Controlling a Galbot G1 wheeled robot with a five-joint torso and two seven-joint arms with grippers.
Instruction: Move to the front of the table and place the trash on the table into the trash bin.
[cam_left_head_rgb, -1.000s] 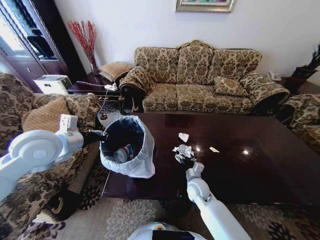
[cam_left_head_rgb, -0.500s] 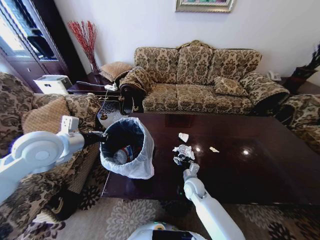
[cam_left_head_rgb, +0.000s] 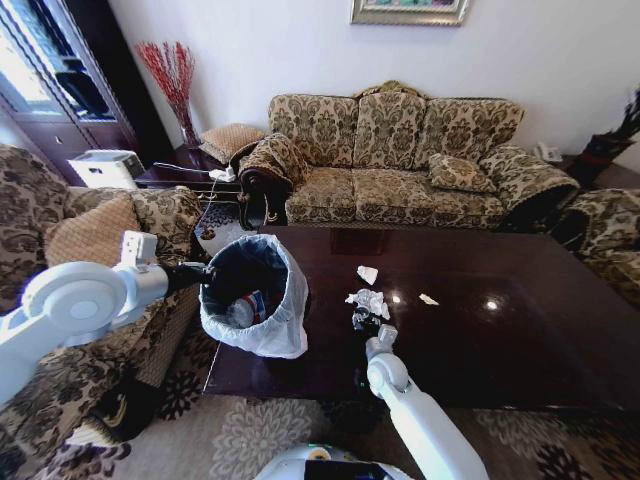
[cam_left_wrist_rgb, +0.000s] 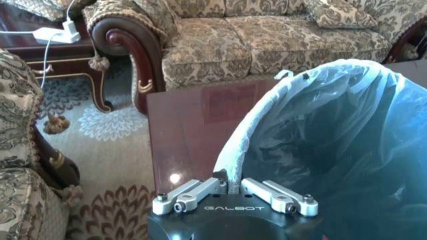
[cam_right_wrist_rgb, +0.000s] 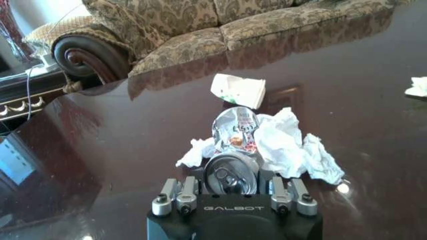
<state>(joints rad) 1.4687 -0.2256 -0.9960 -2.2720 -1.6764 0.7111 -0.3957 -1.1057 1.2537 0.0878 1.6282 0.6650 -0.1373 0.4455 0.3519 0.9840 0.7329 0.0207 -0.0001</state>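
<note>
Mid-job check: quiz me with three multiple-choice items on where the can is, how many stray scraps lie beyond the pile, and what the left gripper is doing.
1. Where is the crushed can?
A. In the trash bin
B. On the table, right at the right gripper
C. On the sofa

2. How many white scraps lie on the table apart from the crumpled pile?
A. None
B. Two
C. Five

3. What is the left gripper's state?
A. Shut on the trash bin's rim
B. Open above the table
C. Holding a bottle

Answers:
1 B: the crushed can lies on the table at the right gripper, beside the crumpled pile.
2 B: one scrap and another.
3 A: the left gripper pinches the lined rim of the trash bin.
</note>
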